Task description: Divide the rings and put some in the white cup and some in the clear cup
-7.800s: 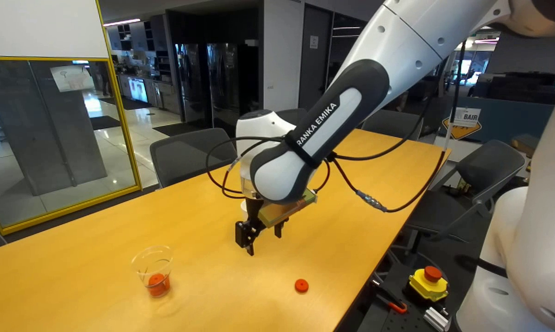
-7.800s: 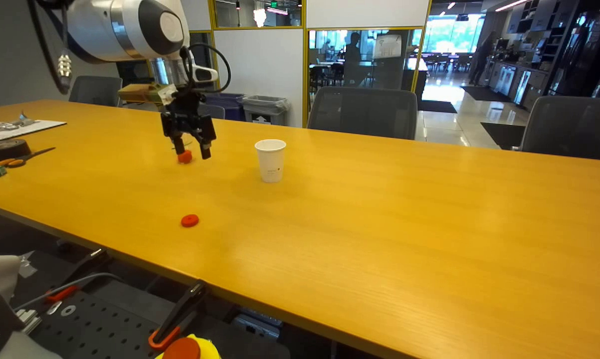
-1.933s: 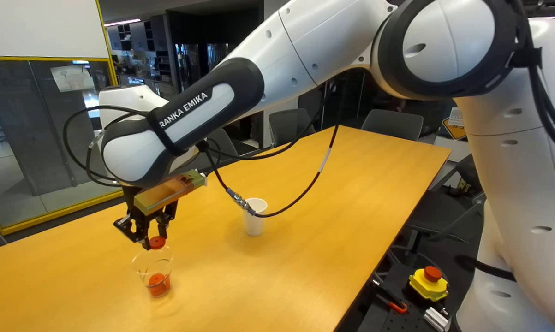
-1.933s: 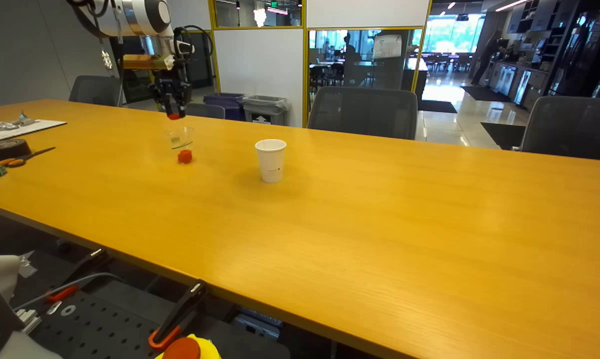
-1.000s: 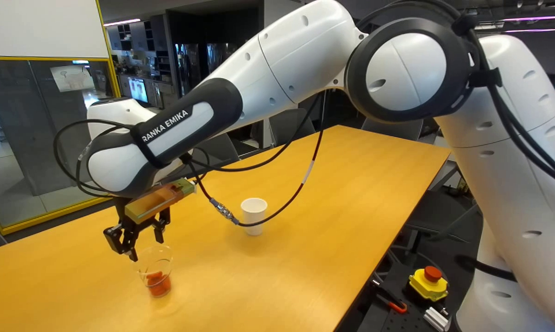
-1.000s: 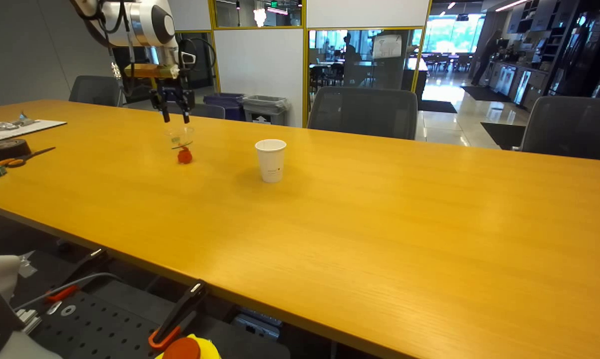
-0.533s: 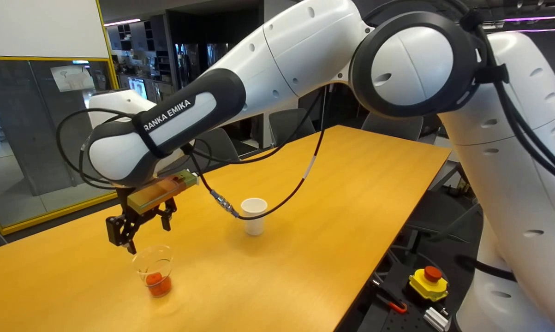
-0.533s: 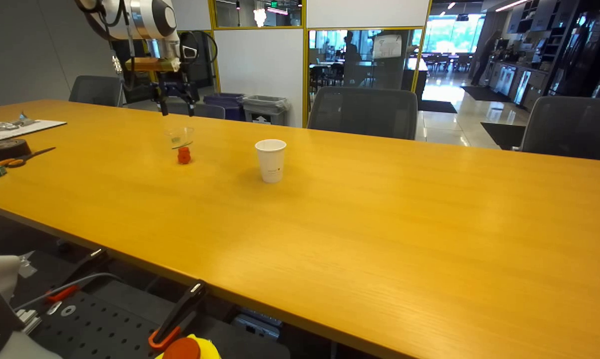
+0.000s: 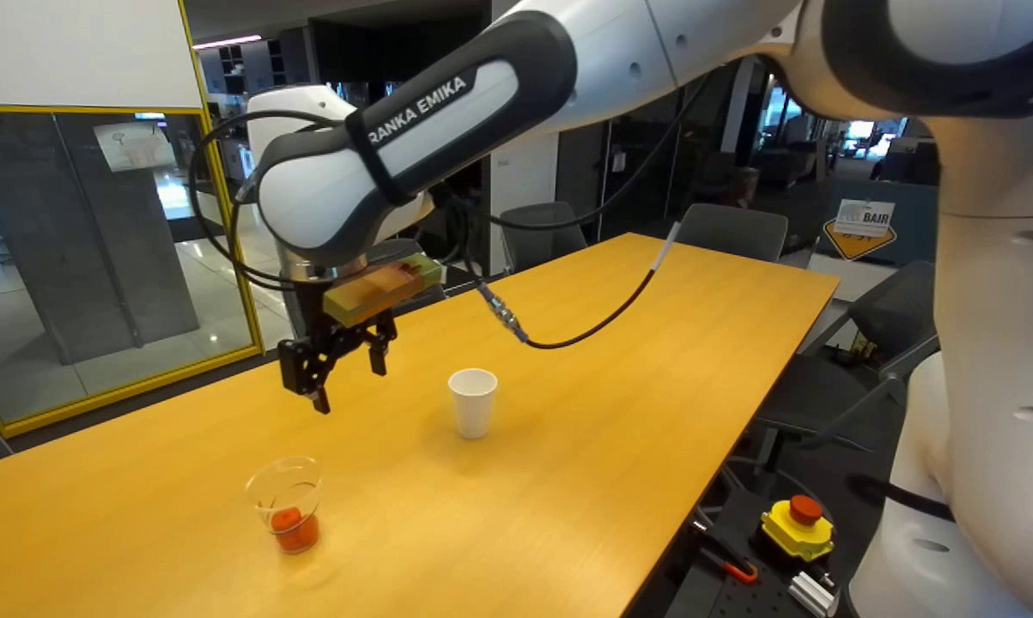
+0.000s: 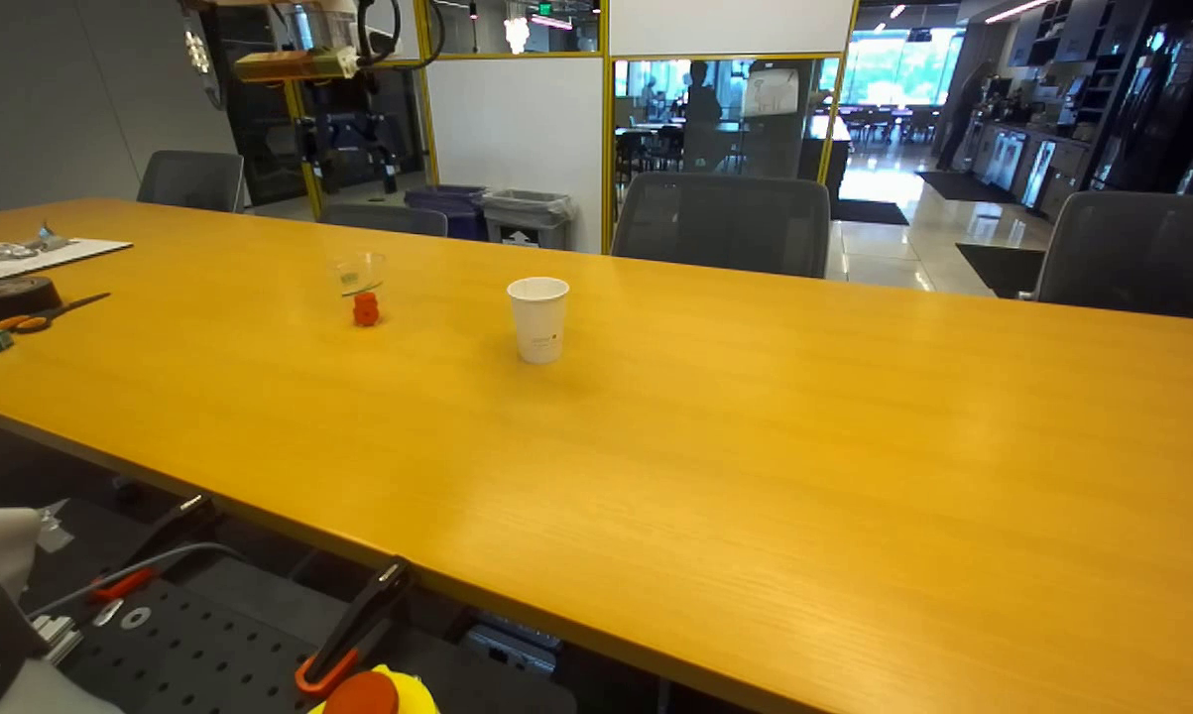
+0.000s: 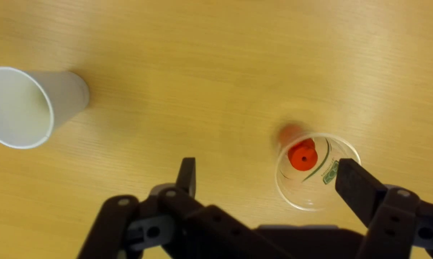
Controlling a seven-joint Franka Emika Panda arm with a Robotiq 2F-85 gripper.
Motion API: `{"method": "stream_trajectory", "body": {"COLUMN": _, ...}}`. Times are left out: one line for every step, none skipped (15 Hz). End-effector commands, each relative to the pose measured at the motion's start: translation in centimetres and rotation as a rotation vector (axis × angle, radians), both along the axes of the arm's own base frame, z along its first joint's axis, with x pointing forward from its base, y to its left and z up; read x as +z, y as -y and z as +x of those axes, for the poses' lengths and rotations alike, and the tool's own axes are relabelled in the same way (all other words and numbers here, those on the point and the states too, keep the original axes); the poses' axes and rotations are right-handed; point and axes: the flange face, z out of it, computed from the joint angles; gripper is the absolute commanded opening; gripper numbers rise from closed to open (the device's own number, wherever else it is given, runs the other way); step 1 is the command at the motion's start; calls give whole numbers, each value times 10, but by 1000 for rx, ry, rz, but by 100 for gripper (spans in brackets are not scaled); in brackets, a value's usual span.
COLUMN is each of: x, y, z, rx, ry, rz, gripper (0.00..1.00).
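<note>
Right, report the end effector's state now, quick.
Black two-fingered end effector: open, jaws wide apart, holding nothing.

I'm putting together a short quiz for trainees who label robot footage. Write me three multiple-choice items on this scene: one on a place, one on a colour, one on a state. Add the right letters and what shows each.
1. Where are the red rings that can be seen?
A. In the white cup
B. In the clear cup
C. Loose on the table

2. What colour is the print on the clear cup?
A. Purple
B. Pink
C. Green

3. How does the end effector stand?
A. Open, with nothing held
B. Shut on a ring
C. Shut on a cup's rim

1 B: the wrist view shows them through the clear cup's mouth.
2 C: the print looks green in the wrist view.
3 A: its jaws stand wide apart in the wrist view and grip nothing.
</note>
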Motion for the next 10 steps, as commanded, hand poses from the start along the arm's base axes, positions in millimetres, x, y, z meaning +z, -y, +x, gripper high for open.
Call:
{"method": "stream_trajectory", "body": {"x": 20, "y": 46, "z": -61, "rx": 21, "ry": -39, "rz": -12, "gripper": 100}}
{"method": "stream_trajectory", "body": {"x": 23, "y": 56, "z": -76, "rx": 28, "ry": -52, "rz": -22, "gripper": 100}}
{"method": "stream_trajectory", "body": {"x": 25, "y": 67, "z": -90, "rx": 41, "ry": -66, "rz": -25, "gripper": 100}}
{"method": "stream_trajectory", "body": {"x": 26, "y": 77, "z": -106, "rx": 49, "ry": -74, "rz": -33, "gripper": 100}}
{"method": "stream_trajectory", "body": {"x": 29, "y": 86, "z": -121, "rx": 61, "ry": -78, "rz": -36, "gripper": 100}}
{"method": "stream_trajectory", "body": {"x": 32, "y": 94, "z": -136, "rx": 76, "ry": -75, "rz": -32, "gripper": 100}}
{"method": "stream_trajectory", "body": {"x": 35, "y": 102, "z": -150, "rx": 76, "ry": -69, "rz": -40, "gripper": 100}}
{"method": "stream_trajectory", "body": {"x": 39, "y": 109, "z": -164, "rx": 76, "ry": -60, "rz": -44, "gripper": 100}}
{"method": "stream_trajectory", "body": {"x": 44, "y": 116, "z": -176, "rx": 66, "ry": -28, "rz": -44, "gripper": 100}}
{"method": "stream_trajectory", "body": {"x": 49, "y": 121, "z": -187, "rx": 44, "ry": 5, "rz": -33, "gripper": 100}}
